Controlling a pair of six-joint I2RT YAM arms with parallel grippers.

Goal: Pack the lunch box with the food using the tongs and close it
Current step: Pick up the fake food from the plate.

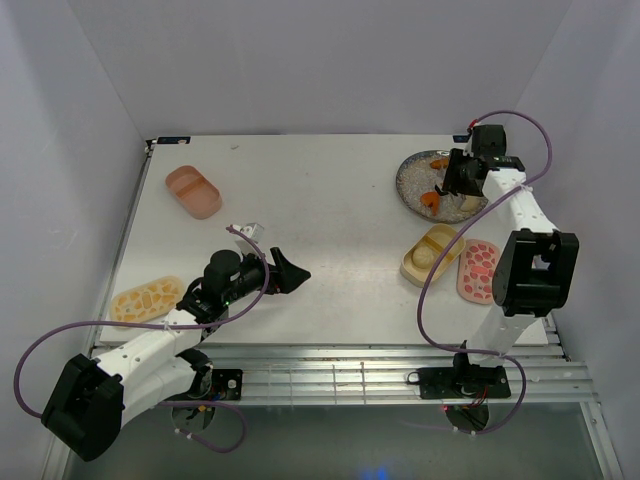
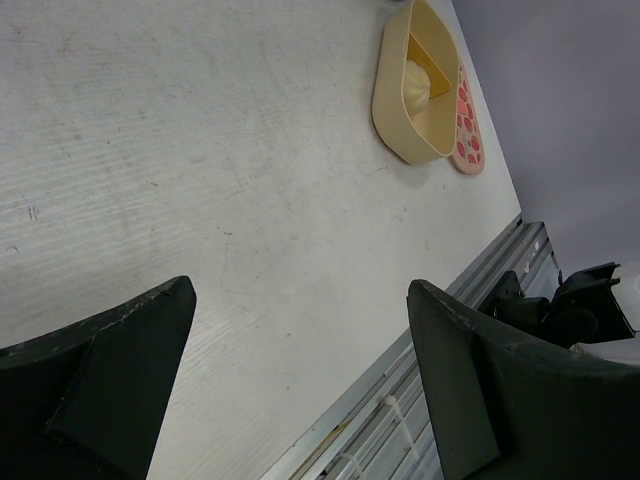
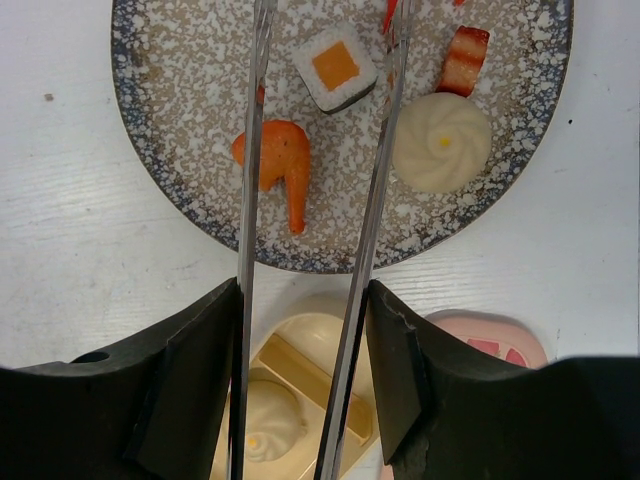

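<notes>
White counter, near side first: left claw (image 1: 288,272) hangs wide open over bare surface, idle. Further right, the tan-yellow tray (image 1: 445,240) holds one cream bun (image 1: 424,257), its other compartment bare. Beyond it, right claw (image 3: 300,330) grips the tongs (image 3: 250,200), blades apart, pointing away over the grey plate (image 3: 160,120), straddling the orange-centred roll (image 3: 335,68), likely the next pick.

two trays (image 1: 193,191), two lids (image 1: 146,299), one plate (image 3: 170,120), one pair of tongs (image 3: 249,200), two buns (image 3: 441,141).

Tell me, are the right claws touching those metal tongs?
Touching. The right wrist view shows both arms of the tongs pressed against the inner faces of the right gripper.
</notes>
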